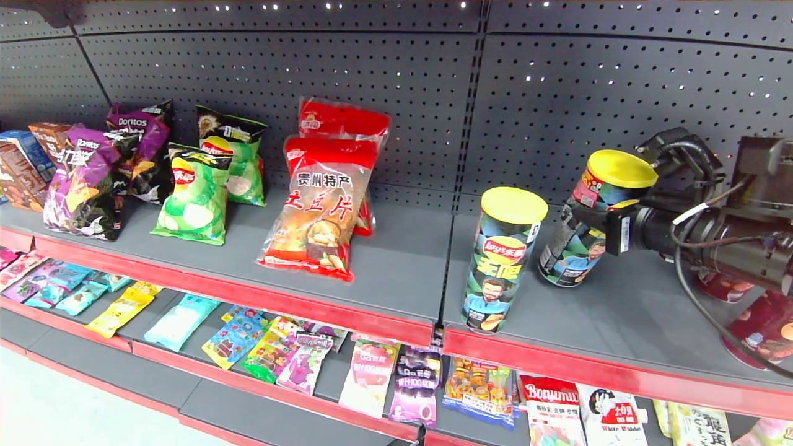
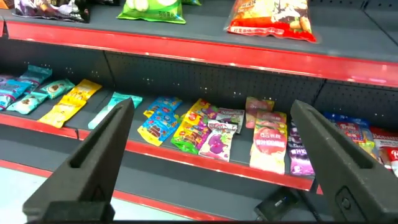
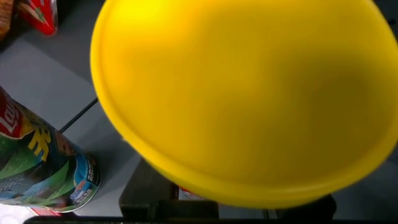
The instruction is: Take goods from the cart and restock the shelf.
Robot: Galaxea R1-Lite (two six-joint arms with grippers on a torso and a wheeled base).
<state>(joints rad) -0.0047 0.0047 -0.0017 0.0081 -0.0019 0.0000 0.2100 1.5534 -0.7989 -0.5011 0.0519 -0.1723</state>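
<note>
Since it is apparently meant to stand beside the matching upright can (image 1: 505, 260) near the shelf (image 1: 384, 266) front, one yellow-lidded chip can (image 1: 567, 254) hangs tilted just behind it, clamped in the right gripper (image 1: 591, 220); left gripper (image 2: 211, 106) spread, holding nothing.

Bright, even light from above, pinpoints glinting through pegboard (image 1: 588, 93) holes, sheen on bags (image 1: 322, 198) below the pegboard, lid (image 3: 249, 93) out of focus, pegboard seams bowed.
</note>
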